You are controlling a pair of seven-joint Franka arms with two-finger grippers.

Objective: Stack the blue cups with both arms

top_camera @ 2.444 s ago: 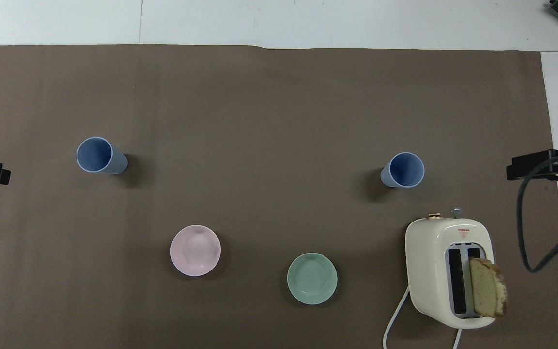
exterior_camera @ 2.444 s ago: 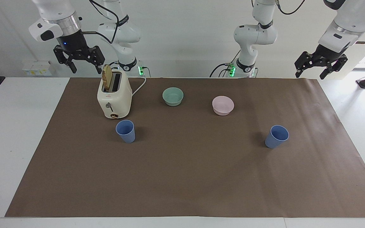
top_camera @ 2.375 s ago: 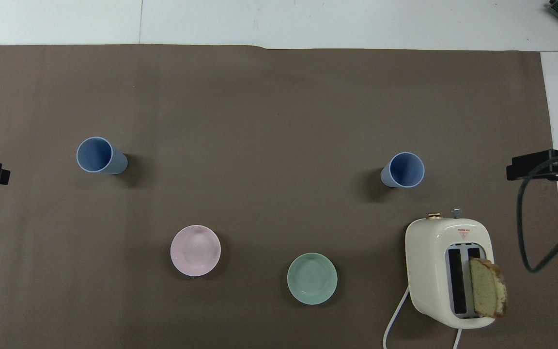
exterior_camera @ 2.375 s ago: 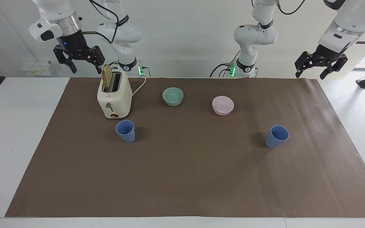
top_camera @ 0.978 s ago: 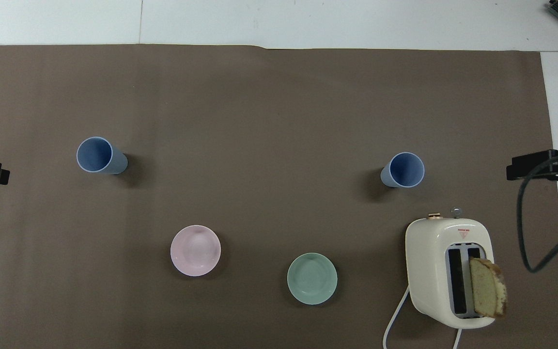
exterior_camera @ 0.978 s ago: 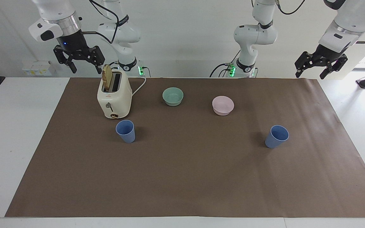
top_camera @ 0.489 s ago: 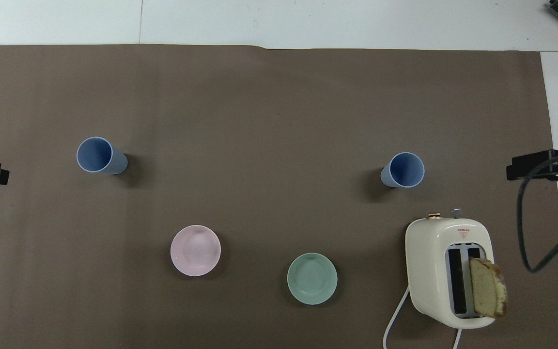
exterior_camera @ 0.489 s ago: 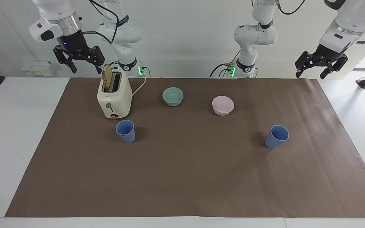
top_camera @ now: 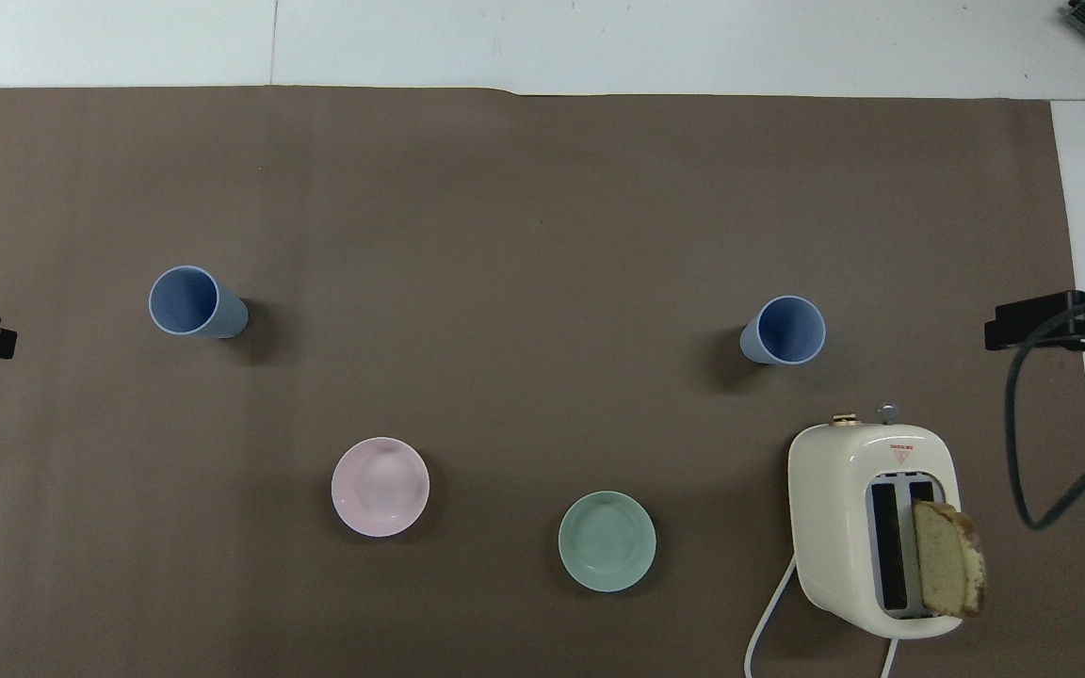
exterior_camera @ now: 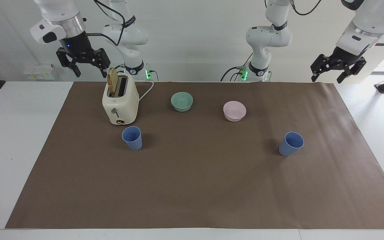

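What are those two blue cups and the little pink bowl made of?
The blue cups look like matte plastic: even colour, thin rims, no glare. The pink bowl seems the same sort of plastic, perhaps slightly glossier; glazed ceramic cannot be ruled out by look alone.

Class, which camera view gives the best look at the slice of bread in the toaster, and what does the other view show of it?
The overhead view shows the slice of bread best: its broad face stands clear of the toaster slot. The facing view shows the slice smaller, only the part sticking up above the toaster.
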